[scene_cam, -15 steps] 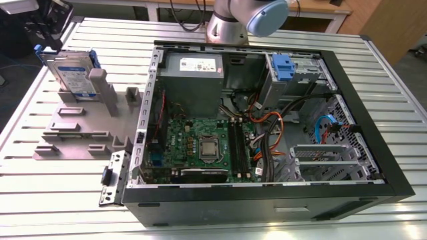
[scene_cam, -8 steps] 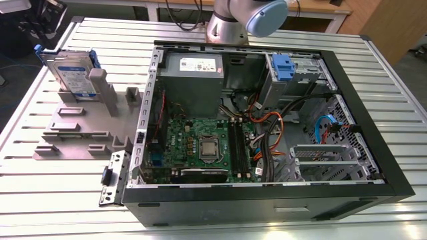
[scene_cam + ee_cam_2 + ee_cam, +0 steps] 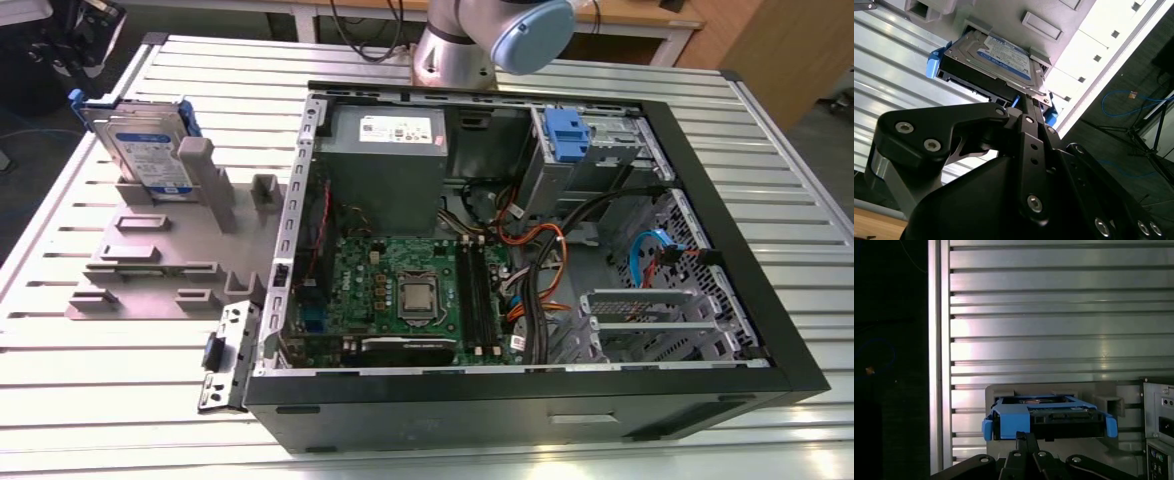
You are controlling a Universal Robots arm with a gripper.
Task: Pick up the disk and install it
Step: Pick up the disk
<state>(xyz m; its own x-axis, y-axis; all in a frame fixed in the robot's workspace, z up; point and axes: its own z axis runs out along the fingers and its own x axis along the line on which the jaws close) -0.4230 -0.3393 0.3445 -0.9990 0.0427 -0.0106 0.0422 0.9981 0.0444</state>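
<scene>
The disk (image 3: 144, 150) stands on its edge in a slot of the grey holder (image 3: 147, 272), on the table (image 3: 107, 400), outside the computer case (image 3: 534, 388) and well apart from its open side. It is not lifted yet and not installed. In both wrist views I see its blue side rails, and in the second wrist view also its label face.

My gripper (image 3: 1026, 102) points at the narrow edge of the disk and is close to it. I cannot say with certainty that it touches. My fingers (image 3: 1030, 145) look pressed together, with nothing between them, so I do not hold anything.

I think there are several risks from here. With the fingers together I cannot take the disk. If I go forward like this, I will only push it, and it can tilt in the slot or fall off the holder away from the case. The rails are plastic, so a grip on them alone may slip or bend them. Inside the case, the orange and black cables (image 3: 541, 255) lie near the drive bay (image 3: 567, 135), and the disk may catch on them.
</scene>
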